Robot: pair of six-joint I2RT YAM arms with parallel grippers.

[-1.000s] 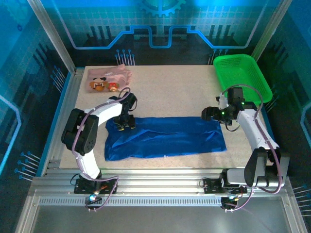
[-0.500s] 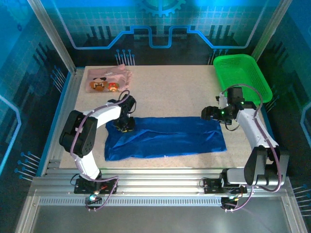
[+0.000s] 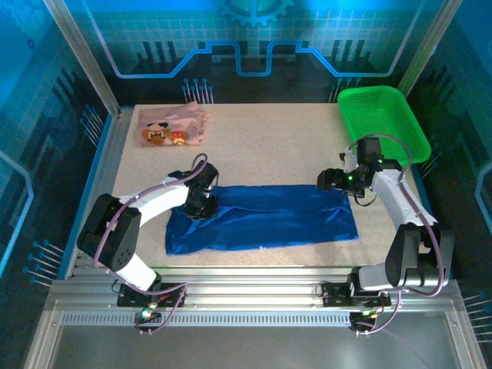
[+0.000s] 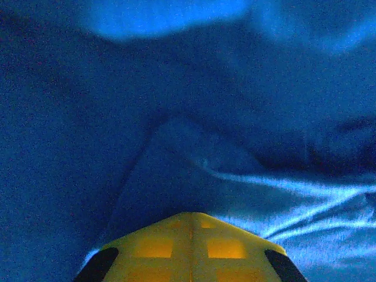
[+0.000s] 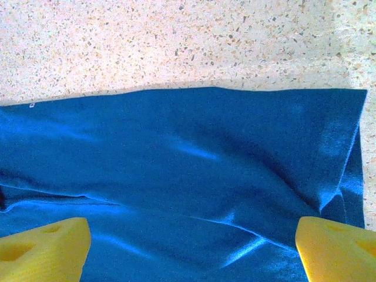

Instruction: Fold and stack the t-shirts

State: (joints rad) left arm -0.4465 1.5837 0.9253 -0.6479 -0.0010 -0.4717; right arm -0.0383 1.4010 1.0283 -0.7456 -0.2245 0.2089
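The royal-blue t-shirt [image 3: 269, 219] lies as a long folded strip across the near half of the table. My left gripper [image 3: 198, 207] is down on its upper left part. In the left wrist view its yellow fingertips [image 4: 191, 216] meet, shut on a raised pinch of blue t-shirt [image 4: 176, 88] cloth. My right gripper [image 3: 329, 181] hovers at the strip's upper right corner. Its jaws are open, with the yellow fingers [image 5: 44, 247] wide apart over the blue t-shirt [image 5: 176, 164]. The pale pink t-shirt [image 3: 173, 127] with cartoon faces lies bunched at the far left.
A green mesh basket [image 3: 382, 119] stands at the far right corner, just behind the right arm. Bare speckled tabletop [image 3: 269, 146] stretches between the pink shirt and the basket. The shirt's far edge and right corner show against the table [image 5: 176, 41].
My left gripper has closed on the blue cloth and the left arm has shifted a little over the shirt's left end. The right arm has barely moved.
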